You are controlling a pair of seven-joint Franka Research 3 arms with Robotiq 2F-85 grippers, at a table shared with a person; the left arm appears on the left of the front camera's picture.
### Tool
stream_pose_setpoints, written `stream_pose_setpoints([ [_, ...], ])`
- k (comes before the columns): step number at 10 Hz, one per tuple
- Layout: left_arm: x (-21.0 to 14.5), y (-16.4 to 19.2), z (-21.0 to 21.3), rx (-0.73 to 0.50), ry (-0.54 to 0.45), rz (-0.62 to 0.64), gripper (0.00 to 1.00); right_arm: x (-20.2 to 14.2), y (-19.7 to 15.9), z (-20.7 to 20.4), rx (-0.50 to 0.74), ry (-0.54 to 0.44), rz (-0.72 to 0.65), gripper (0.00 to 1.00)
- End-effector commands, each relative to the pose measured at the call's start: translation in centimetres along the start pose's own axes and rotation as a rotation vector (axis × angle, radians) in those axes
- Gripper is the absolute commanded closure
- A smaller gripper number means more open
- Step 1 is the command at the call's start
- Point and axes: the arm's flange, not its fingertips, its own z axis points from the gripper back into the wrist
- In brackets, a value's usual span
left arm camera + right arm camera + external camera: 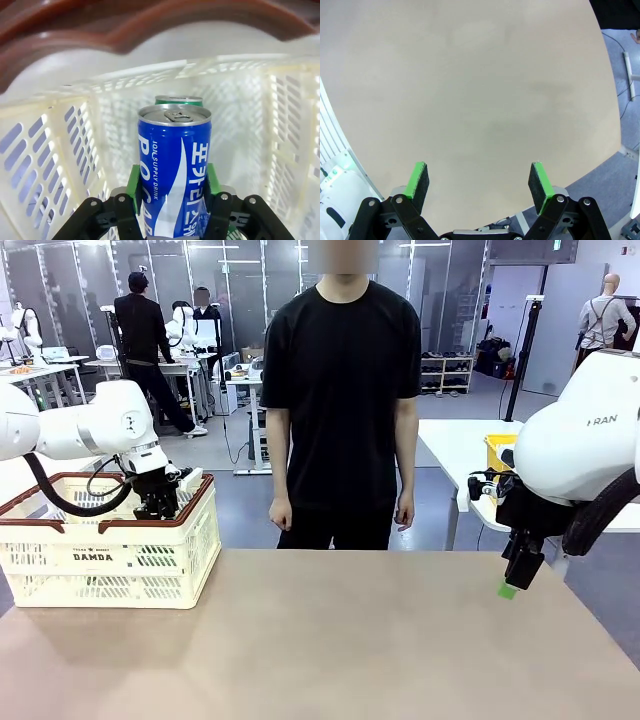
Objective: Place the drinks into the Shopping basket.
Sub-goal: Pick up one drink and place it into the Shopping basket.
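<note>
Bench (330, 640): bare tan top.
Shopping basket (110, 560): at 9 o'clock on the bench.
Left tool (172, 192): inside the basket, pads clamped on an upright blue can (174, 170); green can (178, 100) just behind.
Right tool (479, 187): at 3 o'clock, wide apart, holding nothing.

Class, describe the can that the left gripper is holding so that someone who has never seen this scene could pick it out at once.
Find the white basket with the brown rim at the table's left end. Inside it, the left gripper holds an upright can between its green-padded fingers. It is blue with white lettering and a silver top, unlike the green can just behind it.
</note>
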Motion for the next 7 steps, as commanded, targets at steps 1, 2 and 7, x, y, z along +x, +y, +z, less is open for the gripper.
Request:
stream_pose_setpoints([
  [1,0.5,-1.0,-0.6,0.027,0.032,0.025,0.43,0.0,0.0,0.1,0.001,0.003,0.001,0.0],
  [2,0.5,-0.9,-1.1,0.041,0.035,0.029,0.43,0.0,0.0,0.1,0.001,0.003,0.001,0.0],
  [7,0.5,-1.7,-2.7,0.053,0.057,0.041,0.43,0.0,0.0,0.1,0.001,0.003,0.001,0.0],
])
